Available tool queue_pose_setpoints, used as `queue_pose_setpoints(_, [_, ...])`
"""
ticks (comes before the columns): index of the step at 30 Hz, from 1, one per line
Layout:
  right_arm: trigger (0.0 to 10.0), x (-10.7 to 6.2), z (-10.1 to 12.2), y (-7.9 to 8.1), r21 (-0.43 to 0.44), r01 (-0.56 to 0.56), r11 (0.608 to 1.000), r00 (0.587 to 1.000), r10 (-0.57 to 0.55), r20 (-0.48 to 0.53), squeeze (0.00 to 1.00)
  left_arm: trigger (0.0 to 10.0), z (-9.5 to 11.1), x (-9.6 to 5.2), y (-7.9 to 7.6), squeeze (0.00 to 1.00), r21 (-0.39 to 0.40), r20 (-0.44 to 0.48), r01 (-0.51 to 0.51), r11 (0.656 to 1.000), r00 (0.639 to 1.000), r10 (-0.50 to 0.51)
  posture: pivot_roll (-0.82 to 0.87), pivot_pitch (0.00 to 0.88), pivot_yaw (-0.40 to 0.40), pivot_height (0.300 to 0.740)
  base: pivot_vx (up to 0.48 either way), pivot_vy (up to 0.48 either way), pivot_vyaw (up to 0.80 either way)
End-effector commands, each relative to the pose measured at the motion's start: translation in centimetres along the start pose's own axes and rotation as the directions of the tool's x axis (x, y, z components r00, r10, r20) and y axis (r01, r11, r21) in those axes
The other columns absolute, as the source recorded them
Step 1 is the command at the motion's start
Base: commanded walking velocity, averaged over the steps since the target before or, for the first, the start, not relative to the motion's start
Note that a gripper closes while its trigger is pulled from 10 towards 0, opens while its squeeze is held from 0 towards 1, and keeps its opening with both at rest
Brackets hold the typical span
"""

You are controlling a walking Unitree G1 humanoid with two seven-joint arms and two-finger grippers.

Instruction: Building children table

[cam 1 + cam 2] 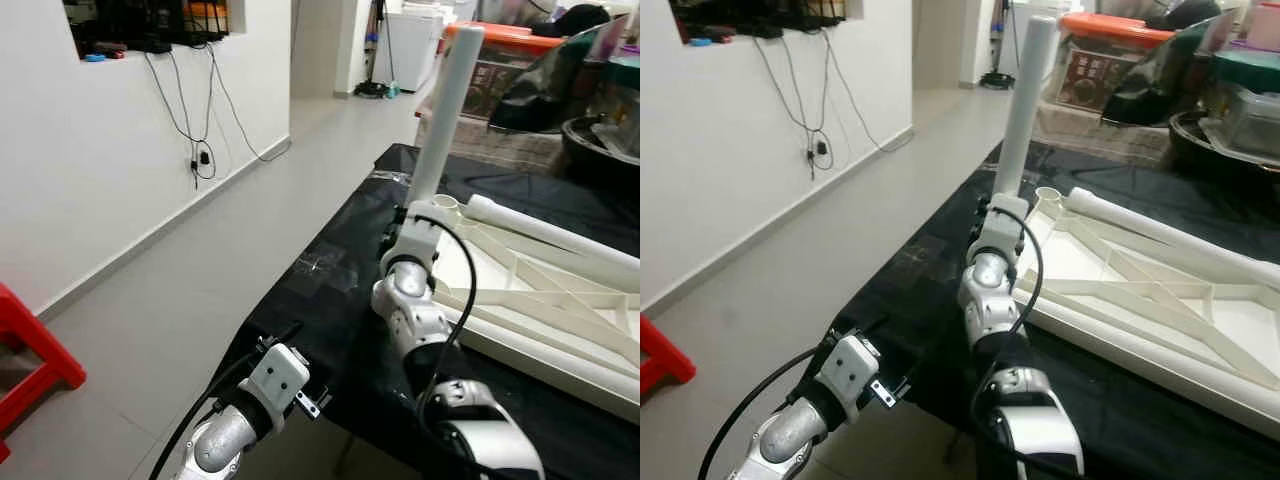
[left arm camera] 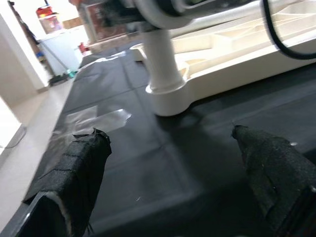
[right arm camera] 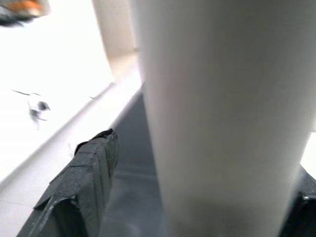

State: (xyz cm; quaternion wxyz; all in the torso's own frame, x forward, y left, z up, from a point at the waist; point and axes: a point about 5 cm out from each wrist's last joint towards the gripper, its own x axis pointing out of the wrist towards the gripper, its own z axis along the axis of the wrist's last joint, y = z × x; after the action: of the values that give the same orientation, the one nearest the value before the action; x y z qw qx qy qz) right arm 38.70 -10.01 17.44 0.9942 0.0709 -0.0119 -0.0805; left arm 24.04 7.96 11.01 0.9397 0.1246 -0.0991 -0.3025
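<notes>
A white table top [image 1: 540, 300] lies upside down on a black-covered surface [image 1: 335, 290]. A white table leg [image 1: 446, 110] stands upright in its near corner socket [image 2: 168, 98]. My right gripper [image 3: 202, 163] reaches up to the lower part of that leg. Its fingers [image 3: 89, 182] straddle the leg, and a small gap shows on one side. A second white leg [image 1: 560, 235] lies across the far edge of the top. My left gripper [image 2: 170, 133] hovers low over the black cover well short of the socket. It is open, with nothing between its fingers [image 2: 84, 168].
The black cover's edge [image 1: 290, 310] drops to a grey floor [image 1: 200, 270] on my left. A white wall with hanging cables [image 1: 200, 150] runs along that side, and a red stool [image 1: 30, 355] stands near it. Storage boxes, one with an orange lid [image 1: 505, 38], crowd the back right.
</notes>
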Motion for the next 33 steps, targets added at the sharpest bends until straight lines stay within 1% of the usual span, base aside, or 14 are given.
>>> queue_pose_setpoints(1, [10.0,-0.1,0.3,0.8,0.002,-0.107,0.994,0.993,0.107,0.053,0.00,10.0,-0.3,-0.1,-0.2,0.00,-0.001,-0.013,0.005,1.000,1.000,-0.005,0.19,0.000,-0.086,0.740,0.000,0.000,0.00])
queue_pose_setpoints(4, [10.0,0.1,0.4,0.9,0.017,-0.244,0.970,0.968,0.242,0.073,0.00,10.0,-0.3,-0.1,-0.1,0.00,-0.002,-0.014,0.005,1.000,1.000,-0.005,0.19,0.000,-0.083,0.740,0.000,0.000,0.00])
queue_pose_setpoints(6, [10.0,0.3,0.0,1.2,0.015,-0.461,0.887,0.888,0.461,0.011,0.00,10.0,-0.3,-0.1,-0.1,0.00,-0.002,-0.015,0.006,1.000,1.000,-0.006,0.19,0.000,-0.079,0.740,0.000,0.000,0.00])
queue_pose_setpoints(7, [10.0,0.3,0.0,1.2,0.015,-0.461,0.887,0.888,0.461,0.011,0.00,10.0,-0.3,-0.1,-0.1,0.00,-0.002,-0.015,0.006,1.000,1.000,-0.006,0.19,0.000,-0.079,0.740,0.000,0.000,0.00])
queue_pose_setpoints(8, [10.0,0.3,-0.1,1.3,0.002,-0.538,0.843,0.843,0.538,-0.020,0.00,10.0,-0.3,-0.1,-0.1,0.00,-0.002,-0.015,0.006,1.000,1.000,-0.006,0.19,0.000,-0.079,0.740,0.000,0.000,0.00])
queue_pose_setpoints(9, [10.0,0.3,-0.1,1.3,0.002,-0.538,0.843,0.843,0.538,-0.020,0.00,10.0,-0.3,-0.1,-0.1,0.00,-0.002,-0.015,0.006,1.000,1.000,-0.006,0.19,0.000,-0.079,0.740,0.000,0.000,0.00])
queue_pose_setpoints(11, [10.0,0.2,-0.3,1.2,-0.034,-0.633,0.773,0.773,0.629,-0.084,0.00,10.0,-0.3,-0.1,-0.1,0.00,-0.002,-0.015,0.007,1.000,1.000,-0.007,0.19,0.000,-0.079,0.740,0.000,0.000,0.00])
queue_pose_setpoints(14, [10.0,0.0,-0.2,1.3,-0.055,-0.666,0.744,0.745,0.659,-0.109,0.00,10.0,-0.3,-0.1,-0.1,0.00,-0.001,-0.015,0.008,1.000,1.000,-0.008,0.19,0.000,-0.080,0.740,0.000,0.000,0.00])
queue_pose_setpoints(17, [10.0,0.3,0.1,1.1,-0.080,-0.625,0.777,0.780,0.617,-0.102,0.00,10.0,-0.3,-0.1,0.0,0.00,0.001,-0.016,0.007,1.000,1.000,-0.007,0.20,0.000,-0.084,0.740,0.000,0.000,0.00])
queue_pose_setpoints(18, [10.0,0.5,0.0,0.9,-0.072,-0.582,0.810,0.813,0.575,-0.090,0.00,10.0,-0.3,-0.1,-0.1,0.00,0.000,-0.016,0.006,1.000,1.000,-0.006,0.20,0.000,-0.081,0.740,0.000,0.000,0.00])
queue_pose_setpoints(20, [10.0,0.5,0.0,0.9,-0.072,-0.582,0.810,0.813,0.575,-0.090,0.00,10.0,-0.3,-0.1,-0.1,0.00,0.000,-0.016,0.006,1.000,1.000,-0.006,0.20,0.000,-0.081,0.740,0.000,0.000,0.00])
queue_pose_setpoints(21, [10.0,0.6,-0.3,0.0,-0.046,-0.493,0.869,0.870,0.491,-0.052,0.00,10.0,-0.2,-0.1,-0.1,0.00,0.000,-0.015,0.006,1.000,1.000,-0.006,0.19,0.000,-0.080,0.740,0.000,0.000,0.00])
queue_pose_setpoints(25, [10.0,0.5,-0.6,-0.5,-0.024,-0.475,0.880,0.880,0.474,-0.035,0.00,10.0,-0.2,-0.1,-0.1,0.00,-0.001,-0.015,0.005,1.000,1.000,-0.005,0.19,0.000,-0.080,0.740,0.000,0.000,0.00])
queue_pose_setpoints(33, [10.0,-1.9,-1.9,-3.3,-0.016,-0.430,0.903,0.903,0.430,0.007,0.00,10.0,-0.2,-0.1,0.0,0.00,-0.004,-0.014,0.005,1.000,1.000,-0.005,0.18,0.000,-0.075,0.740,0.000,0.000,0.00])
